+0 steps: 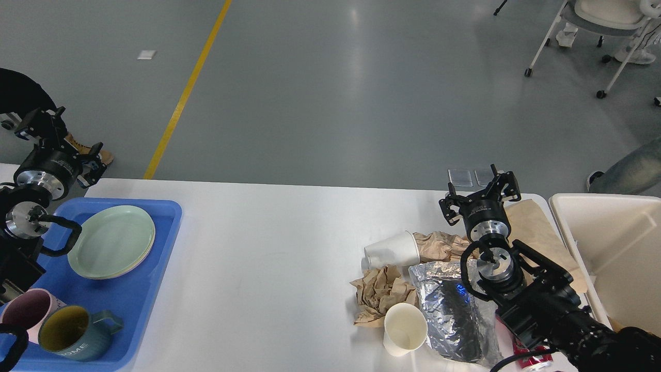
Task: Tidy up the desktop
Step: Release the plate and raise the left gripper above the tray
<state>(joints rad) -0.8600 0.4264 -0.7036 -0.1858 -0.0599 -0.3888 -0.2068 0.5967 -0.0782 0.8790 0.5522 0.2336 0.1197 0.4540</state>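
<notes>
The white desktop [268, 248] fills the lower view. At its right lies a heap of rubbish: a paper cup on its side [393, 250], an upright paper cup [405, 329], crumpled brown paper [382, 294], a second crumpled brown wad [441, 245], a silver foil bag [449, 305] and a flat brown paper bag [532, 222]. My right gripper [479, 192] is open and empty above the far edge of the heap. My left gripper [64, 143] is open and empty beyond the table's far left corner.
A blue tray [129, 289] at the left holds stacked green plates [111, 240], a pink mug [28, 310] and a blue-grey mug [77, 333]. A cream bin [604, 248] stands at the right edge. A red item [532, 361] peeks out under my right arm.
</notes>
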